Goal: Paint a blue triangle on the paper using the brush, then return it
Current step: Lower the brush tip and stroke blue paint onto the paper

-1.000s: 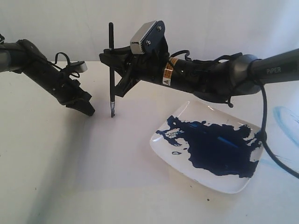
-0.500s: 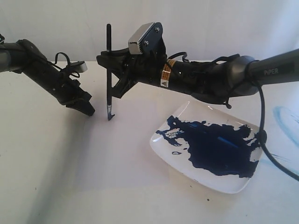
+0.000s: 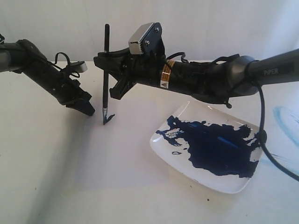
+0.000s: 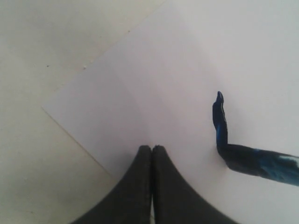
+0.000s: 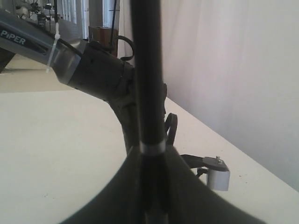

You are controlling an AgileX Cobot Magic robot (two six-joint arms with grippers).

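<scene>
Exterior view: right fingers [image 3: 113, 61] pinch brush [image 3: 106, 49]; left fingers [image 3: 84, 106] closed, empty.

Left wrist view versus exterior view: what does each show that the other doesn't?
Only left wrist: the corner of the pale rectangular paper, set off from the cream tabletop. Only exterior: the white plate with the dark blue paint blotch, and the right gripper clamping the long thin black brush upright. Both: the brush's blue tip and its short blue stroke on the paper, beside the shut left gripper.

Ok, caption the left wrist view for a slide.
Shut left gripper poised over the paper while the brush presses its blue-loaded tip onto it.
</scene>
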